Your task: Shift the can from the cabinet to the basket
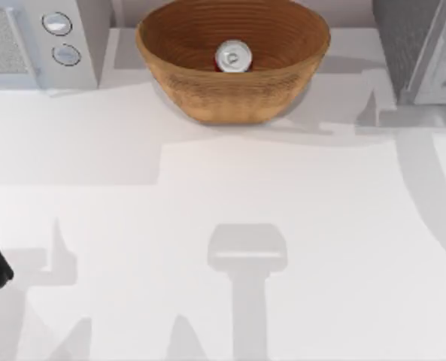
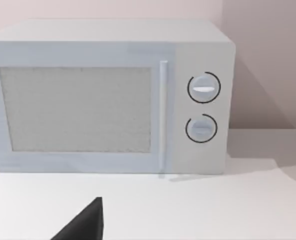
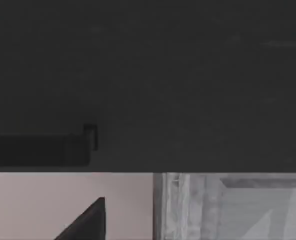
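Can [image 1: 232,57] stands upright inside the basket [image 1: 230,68] at the table's far middle. Little risk remains, save an arm clipping the basket. Whether either pincer is wide or narrow, I cannot tell.

A large round tan-brown woven basket [image 1: 232,64] stands at the far edge of the white table [image 1: 223,226], near its middle. Inside it, upright on the ribbed bottom, sits a small cylindrical can [image 1: 232,57] with a shiny silver top. A white microwave [image 1: 38,41] with two round knobs occupies the far left corner; a grey cabinet [image 1: 422,49] occupies the far right corner.
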Tool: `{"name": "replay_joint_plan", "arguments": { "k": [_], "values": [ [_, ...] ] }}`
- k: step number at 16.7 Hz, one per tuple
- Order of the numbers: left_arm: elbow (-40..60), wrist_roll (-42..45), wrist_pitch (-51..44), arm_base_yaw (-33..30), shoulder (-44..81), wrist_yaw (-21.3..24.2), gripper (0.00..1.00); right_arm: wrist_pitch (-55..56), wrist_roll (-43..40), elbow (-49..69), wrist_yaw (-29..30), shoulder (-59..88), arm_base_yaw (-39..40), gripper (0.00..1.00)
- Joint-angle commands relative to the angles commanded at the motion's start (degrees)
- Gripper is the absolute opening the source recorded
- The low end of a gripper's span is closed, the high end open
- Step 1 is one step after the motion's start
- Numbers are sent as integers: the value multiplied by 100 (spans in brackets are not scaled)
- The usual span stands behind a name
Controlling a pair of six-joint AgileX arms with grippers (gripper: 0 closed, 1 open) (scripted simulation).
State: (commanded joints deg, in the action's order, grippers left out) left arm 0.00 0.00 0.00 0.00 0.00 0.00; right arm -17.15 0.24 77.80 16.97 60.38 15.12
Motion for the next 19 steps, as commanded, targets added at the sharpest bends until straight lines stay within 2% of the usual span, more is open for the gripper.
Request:
{"name": "replay_joint_plan", "arguments": {
  "k": [8, 12, 15, 19],
  "values": [
    [0, 0, 0, 0, 0, 0, 100, 939, -28, -4616, -933, -3376, -857, 100],
    [0, 0, 0, 0, 0, 0, 100, 1374, -31, -6542, -1364, -4927, -1234, 100],
    [0, 0, 0, 0, 0, 0, 100, 1609, -27, -7438, -1594, -5721, -1428, 100],
    [0, 0, 0, 0, 0, 0, 100, 1715, -24, -7780, -1697, -6038, -1512, 100]
  ]
}}
